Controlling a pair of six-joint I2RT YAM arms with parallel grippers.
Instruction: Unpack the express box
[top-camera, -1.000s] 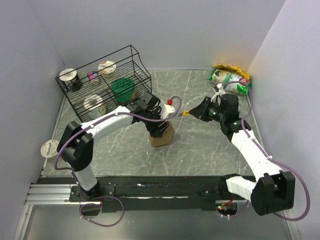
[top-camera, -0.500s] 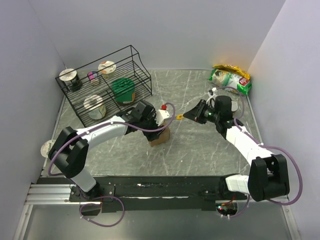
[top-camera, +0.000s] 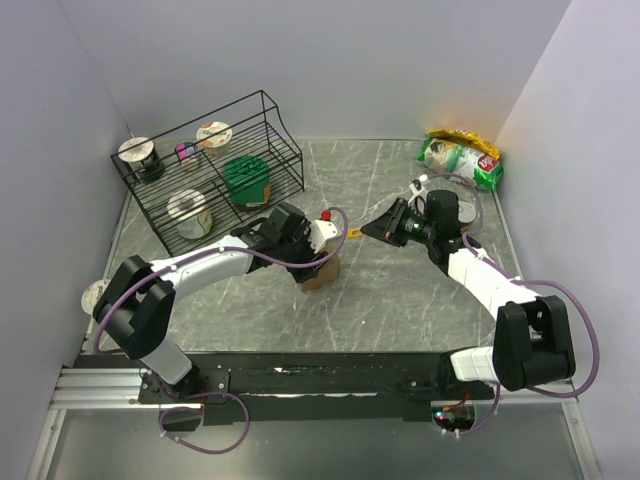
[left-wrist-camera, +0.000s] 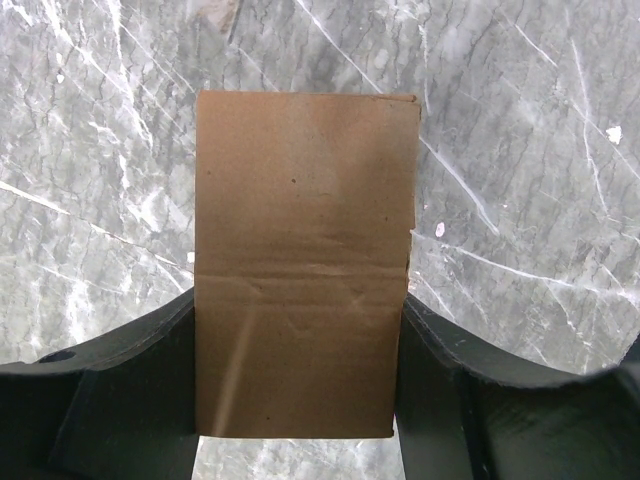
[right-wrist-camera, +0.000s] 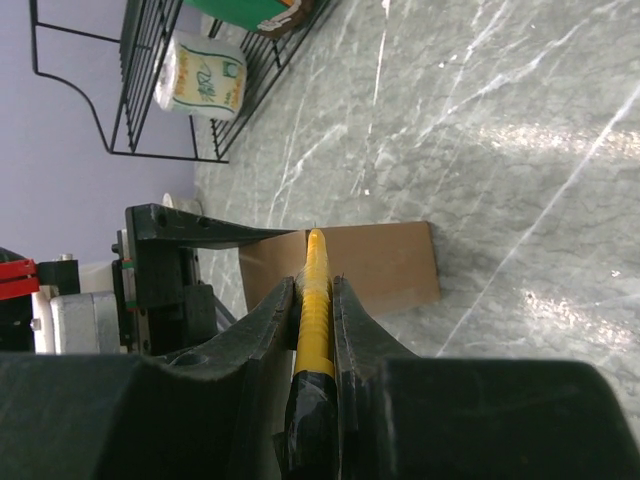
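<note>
L grip (left-wrist-camera: 300, 400) clamped on express box (left-wrist-camera: 305, 200) by both sides, middle of table (top-camera: 400, 300) | R grip (right-wrist-camera: 312, 300) pinched narrow on yellow cutter (right-wrist-camera: 316, 262), tip up at box edge, contact unclear | progress: early, box braced, tool lined up, top looks shut, nothing out | to do: slit seam, open flaps, pull contents

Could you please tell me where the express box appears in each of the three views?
Top external: express box at centre, under the left gripper.
Left wrist: centre, between both fingers.
Right wrist: centre, beyond the yellow tool.
Shared landmark: the left gripper flanking it.
</note>
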